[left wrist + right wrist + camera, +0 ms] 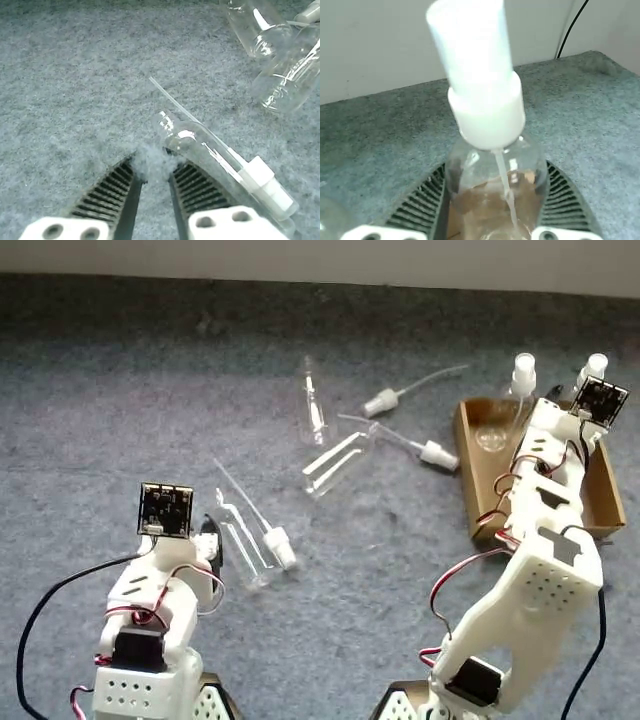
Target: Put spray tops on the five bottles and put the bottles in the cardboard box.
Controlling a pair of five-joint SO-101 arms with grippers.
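My right gripper (495,180) is shut on an upright clear bottle (492,195) that wears a white spray top (480,85). In the high view that bottle's top (592,368) stands over the far end of the cardboard box (468,455). A second capped bottle (520,378) stands in the box. My left gripper (152,167) is shut low over the carpet, beside a lying bare bottle (200,142) with a loose spray top (262,177) resting against it. Two more bare bottles (312,400) (335,462) lie mid-table, each near a loose spray top (380,402) (437,453).
Grey carpet covers the table. The right arm (545,570) stretches over the box to its far end. Open carpet lies left of the left arm and between the two arms. A pale wall edge (320,260) runs along the back.
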